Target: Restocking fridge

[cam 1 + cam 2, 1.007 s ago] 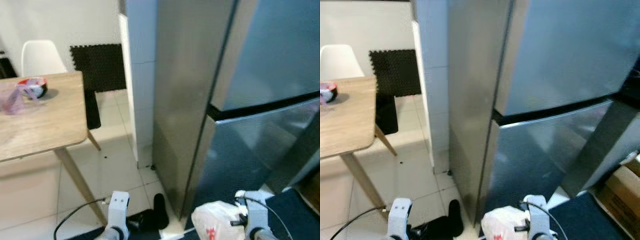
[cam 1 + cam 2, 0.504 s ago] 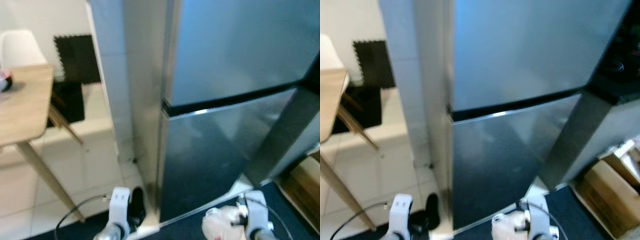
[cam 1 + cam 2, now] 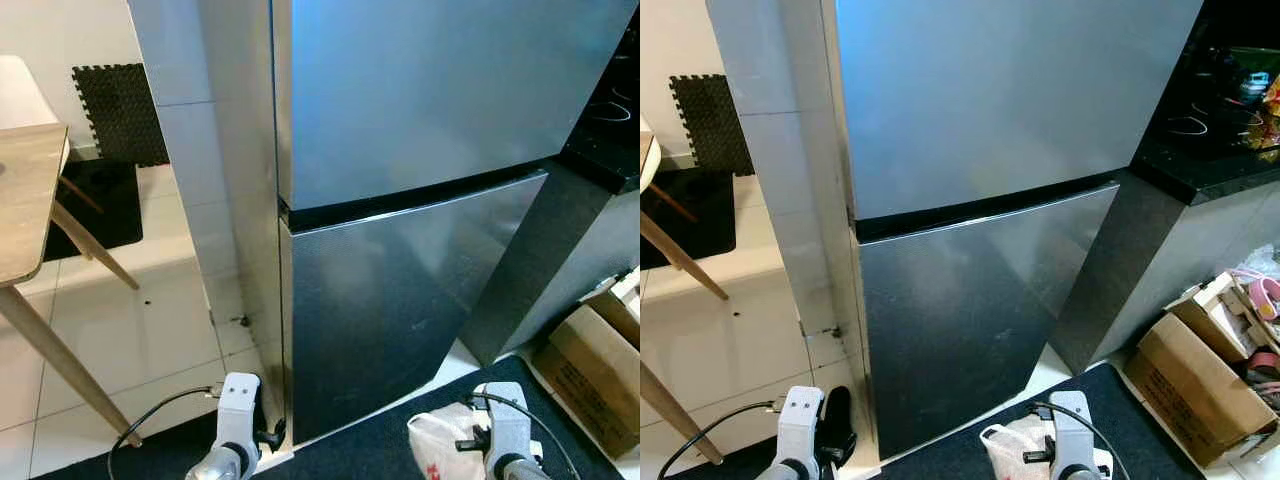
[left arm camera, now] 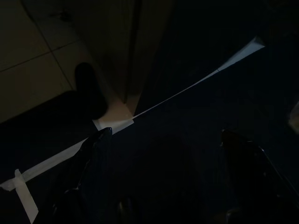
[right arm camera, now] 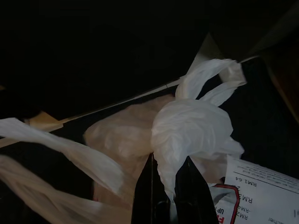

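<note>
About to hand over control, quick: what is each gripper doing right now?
Left gripper: open, holding nothing, hanging low by the fridge.
Right gripper: shut on the white bag.

a tall fridge [image 3: 400,200] with dark grey, faintly blue-sheened steel doors, split by a black band, stands ahead of both claws. a white crumpled plastic bag [image 5: 191,126] with red print and a white receipt is pinched in the right gripper [image 5: 164,186], whose fingers are black. the left gripper [image 4: 159,186] also has black fingers, over a dark navy mat [image 3: 370,455] edged by a pale strip. to the left of the left claw, cream floor tiles [image 3: 150,330], a light wood table [image 3: 25,200] and a black foam mat [image 3: 110,110]. to the right of the right claw, a brown cardboard box [image 3: 1195,385].
</note>
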Tool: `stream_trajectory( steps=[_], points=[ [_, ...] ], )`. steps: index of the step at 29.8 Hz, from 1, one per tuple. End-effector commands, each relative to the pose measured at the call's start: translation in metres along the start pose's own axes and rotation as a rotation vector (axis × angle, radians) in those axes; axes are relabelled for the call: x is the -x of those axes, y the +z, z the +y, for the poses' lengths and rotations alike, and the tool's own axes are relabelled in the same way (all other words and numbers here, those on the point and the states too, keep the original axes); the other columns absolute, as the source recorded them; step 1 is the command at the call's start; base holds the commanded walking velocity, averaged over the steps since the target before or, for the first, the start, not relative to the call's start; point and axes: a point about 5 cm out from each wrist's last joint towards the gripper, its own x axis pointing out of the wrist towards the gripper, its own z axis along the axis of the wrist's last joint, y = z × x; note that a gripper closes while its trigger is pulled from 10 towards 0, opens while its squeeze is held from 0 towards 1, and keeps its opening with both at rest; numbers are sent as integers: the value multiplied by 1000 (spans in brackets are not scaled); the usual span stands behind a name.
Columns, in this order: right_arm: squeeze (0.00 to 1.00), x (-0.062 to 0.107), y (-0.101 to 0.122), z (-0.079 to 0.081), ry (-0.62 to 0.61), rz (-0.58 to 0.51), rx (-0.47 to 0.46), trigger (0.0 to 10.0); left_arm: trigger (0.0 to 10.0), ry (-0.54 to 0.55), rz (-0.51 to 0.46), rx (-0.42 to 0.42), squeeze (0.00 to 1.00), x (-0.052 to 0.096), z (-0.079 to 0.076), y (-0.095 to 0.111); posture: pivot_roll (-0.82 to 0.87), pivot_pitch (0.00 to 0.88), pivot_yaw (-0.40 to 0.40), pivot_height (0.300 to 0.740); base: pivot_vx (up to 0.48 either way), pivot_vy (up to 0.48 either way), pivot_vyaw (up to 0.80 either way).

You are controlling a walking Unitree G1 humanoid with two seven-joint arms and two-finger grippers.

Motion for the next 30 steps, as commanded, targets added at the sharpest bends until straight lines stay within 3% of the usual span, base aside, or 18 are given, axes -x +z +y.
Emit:
stream_trajectory(
  steps=[1,6,11,21,30],
  points=[
    [0,1,0,-1,-8,-16,-6,10000,10000,12,5,-5,0,3,6,-4,-49,0,-63,740,0,0,0],
    [0,1,0,-1,-10,-16,-6,10000,10000,-1,0,-21,0,3,5,-3,-50,0,-61,740,0,0,0],
    [0,1,0,-2,-13,-17,-11,10000,10000,-4,-13,-6,0,2,5,0,-53,0,-59,740,0,-480,0],
    [0,1,1,-2,-16,-21,-21,10000,10000,64,-83,24,0,3,17,12,-52,0,-57,740,0,-67,0],
    [0,1,0,-2,-21,-21,-28,10000,10000,164,-207,19,0,7,33,29,-57,2,-48,740,0,0,0]
  ],
)
